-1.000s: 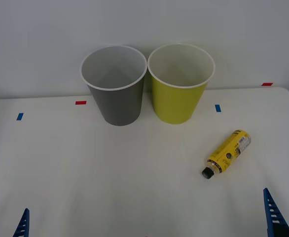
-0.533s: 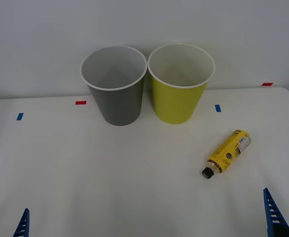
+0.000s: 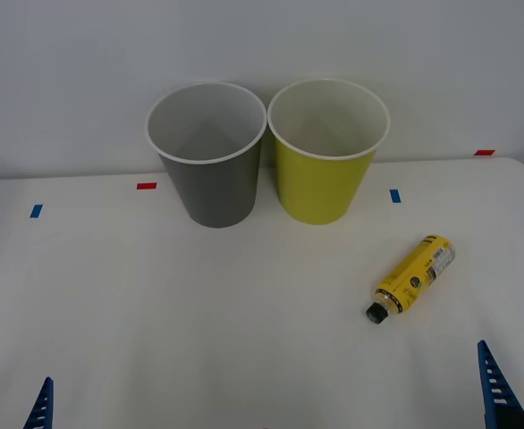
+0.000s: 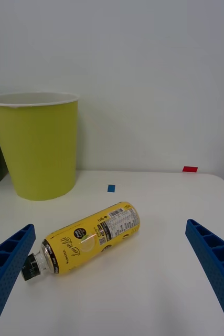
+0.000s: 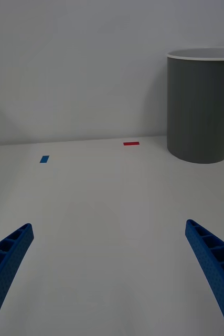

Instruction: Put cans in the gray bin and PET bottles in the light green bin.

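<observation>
Right gripper (image 4: 112,283) hangs high over the white table (image 3: 199,313), on the near side of the PET bottle (image 3: 410,278), with its blue ribbed fingers (image 4: 214,262) spread wide and nothing between them. In the right wrist view the bottle (image 4: 85,239) lies just beyond the fingertips, within the span of the two fingers but apart from both. It rests on its side, black cap pointing toward the robot and slightly to the robot's left, base angled away toward the far right of the table. Its yellow label faces up, with the white printed patch close to the base.

From the bottle, the light green bin (image 3: 326,150) stands upright farther back and to the robot's left, well apart from it; the right wrist view shows the same bin (image 4: 35,144) behind the cap end. The gray bin (image 3: 208,154) stands upright just beside the green one, on its left, rims nearly touching. A small blue tape mark (image 3: 394,195) lies on the table between the bottle and the green bin, and a red one (image 3: 484,152) sits at the far edge beyond the bottle.

Left gripper (image 5: 112,283) waits far to the left of the bottle, high over bare table, its fingers equally wide and empty, facing the gray bin (image 5: 202,105).
</observation>
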Controlling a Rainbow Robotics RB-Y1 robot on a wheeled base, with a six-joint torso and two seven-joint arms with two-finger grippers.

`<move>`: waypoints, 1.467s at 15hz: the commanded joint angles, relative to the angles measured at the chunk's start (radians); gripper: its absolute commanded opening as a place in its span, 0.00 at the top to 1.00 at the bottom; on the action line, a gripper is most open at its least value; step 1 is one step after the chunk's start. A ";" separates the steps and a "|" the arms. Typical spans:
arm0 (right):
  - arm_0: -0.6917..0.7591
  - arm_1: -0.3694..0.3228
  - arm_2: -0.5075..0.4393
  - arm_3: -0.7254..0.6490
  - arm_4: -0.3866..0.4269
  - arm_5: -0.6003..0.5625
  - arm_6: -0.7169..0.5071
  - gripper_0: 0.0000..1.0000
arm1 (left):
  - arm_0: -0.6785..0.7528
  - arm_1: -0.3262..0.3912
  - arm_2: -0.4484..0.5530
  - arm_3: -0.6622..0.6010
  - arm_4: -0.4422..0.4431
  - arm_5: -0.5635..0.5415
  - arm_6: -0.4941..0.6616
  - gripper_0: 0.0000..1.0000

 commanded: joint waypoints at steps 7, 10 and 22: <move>0.000 0.000 0.000 0.000 0.000 0.000 0.000 0.00 | 0.000 0.000 0.000 0.000 0.000 0.000 0.000 0.00; 0.000 0.000 0.000 0.000 0.000 0.000 0.000 0.00 | 0.000 0.000 0.000 0.000 0.000 0.000 0.000 0.00; -0.005 0.049 0.021 0.067 0.003 -0.031 0.005 0.00 | 0.000 0.000 0.000 0.000 0.000 0.000 0.000 0.00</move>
